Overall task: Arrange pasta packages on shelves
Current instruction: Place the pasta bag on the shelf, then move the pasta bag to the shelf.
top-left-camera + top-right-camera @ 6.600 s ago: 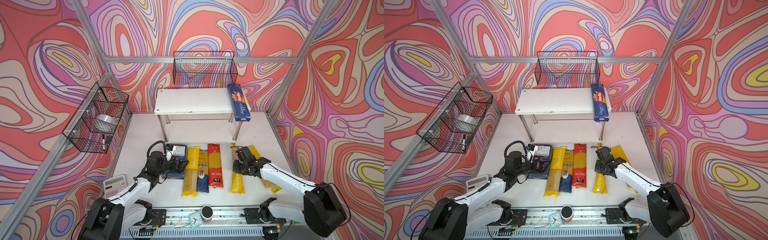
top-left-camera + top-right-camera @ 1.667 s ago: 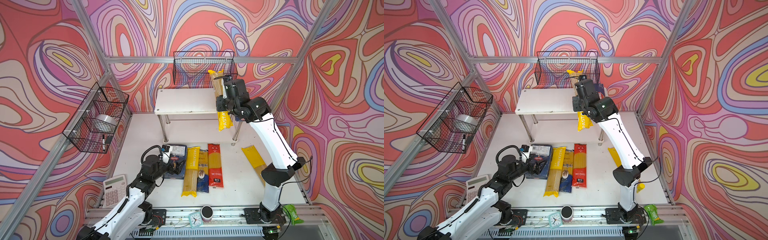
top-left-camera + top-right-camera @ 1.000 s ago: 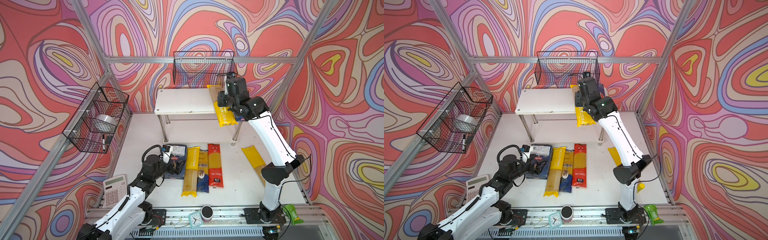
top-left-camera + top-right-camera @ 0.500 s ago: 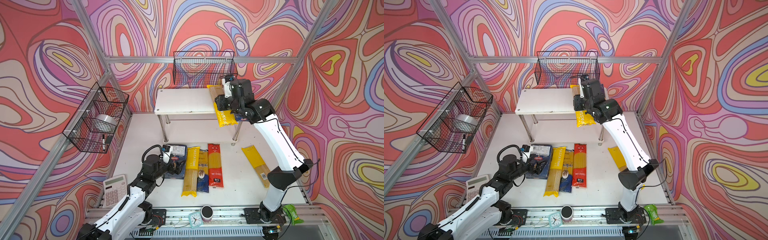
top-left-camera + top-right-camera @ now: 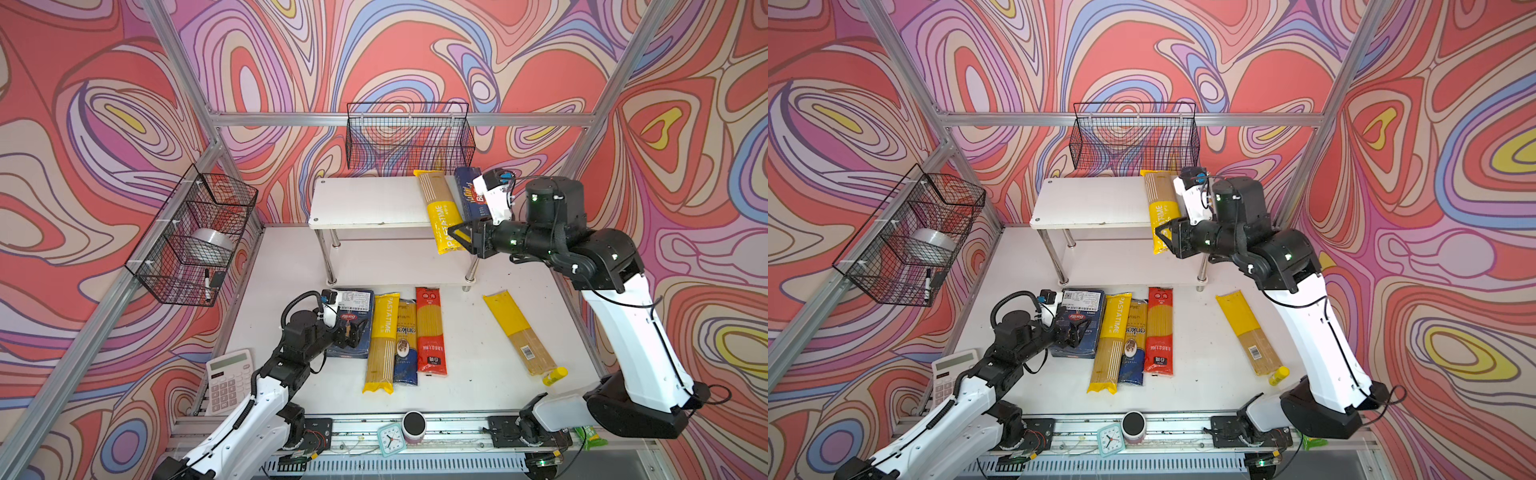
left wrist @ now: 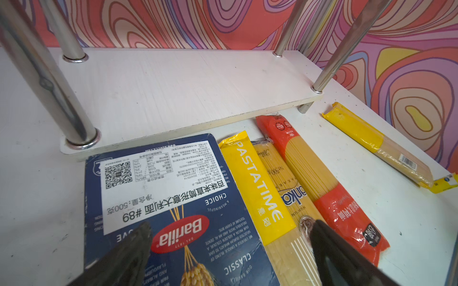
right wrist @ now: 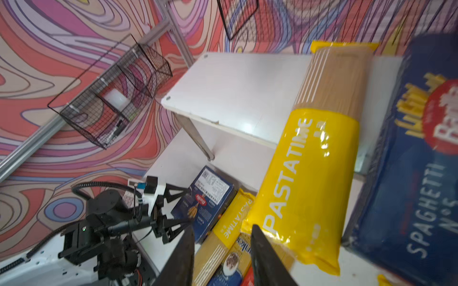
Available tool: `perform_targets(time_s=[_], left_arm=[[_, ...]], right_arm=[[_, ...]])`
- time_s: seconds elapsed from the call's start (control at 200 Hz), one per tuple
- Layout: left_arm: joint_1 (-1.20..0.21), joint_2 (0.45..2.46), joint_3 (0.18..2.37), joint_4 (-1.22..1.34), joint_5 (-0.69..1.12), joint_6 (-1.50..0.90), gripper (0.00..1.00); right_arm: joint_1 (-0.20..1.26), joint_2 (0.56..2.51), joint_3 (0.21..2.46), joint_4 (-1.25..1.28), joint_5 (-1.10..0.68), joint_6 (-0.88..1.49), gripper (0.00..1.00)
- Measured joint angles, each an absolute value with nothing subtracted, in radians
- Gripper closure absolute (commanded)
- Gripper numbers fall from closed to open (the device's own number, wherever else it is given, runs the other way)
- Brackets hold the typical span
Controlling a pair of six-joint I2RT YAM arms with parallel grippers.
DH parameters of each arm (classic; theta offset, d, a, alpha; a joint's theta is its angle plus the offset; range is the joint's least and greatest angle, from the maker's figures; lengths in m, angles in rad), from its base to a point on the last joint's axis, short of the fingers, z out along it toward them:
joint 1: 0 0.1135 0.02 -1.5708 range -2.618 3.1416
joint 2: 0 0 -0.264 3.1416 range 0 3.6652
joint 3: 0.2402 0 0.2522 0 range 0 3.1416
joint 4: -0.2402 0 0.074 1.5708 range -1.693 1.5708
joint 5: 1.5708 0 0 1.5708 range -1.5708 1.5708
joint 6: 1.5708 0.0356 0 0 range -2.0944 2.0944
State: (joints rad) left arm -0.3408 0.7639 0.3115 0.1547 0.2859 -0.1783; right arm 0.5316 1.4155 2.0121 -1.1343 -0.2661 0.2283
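Pasta packages [image 5: 430, 332] mostly lie on the table [image 5: 469, 357]. At the left, the wide Barilla box [image 5: 355, 309] sits under the left gripper [image 5: 352, 331], whose jaws are spread and empty. Three bags [image 5: 382, 332] lie beside the box. On the shelves' [image 5: 365, 203] top board, a PASTATIME pack [image 5: 440, 212] overhangs the front edge, next to the slim Barilla box [image 5: 469, 197]. The right gripper [image 5: 461, 237], narrowly parted and holding nothing, sits at the hanging end. A brush from it could tip the pack off.

Bright even light, faint shadows; right wrist view blurred, glare on the yellow bag [image 7: 317, 158].
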Motion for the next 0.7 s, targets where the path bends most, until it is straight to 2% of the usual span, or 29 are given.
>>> perform_targets(time_s=[0.25, 0.696], left_arm=[[-0.341, 0.712, 0.311, 0.130, 0.233, -0.168, 0.00], [-0.341, 0.727, 0.303, 0.136, 0.233, -0.166, 0.00]], right_arm=[[0.532, 1.329, 1.802, -1.182, -0.308, 0.262, 0.61], [0.532, 1.293, 1.682, -1.029, -0.363, 0.284, 0.58]])
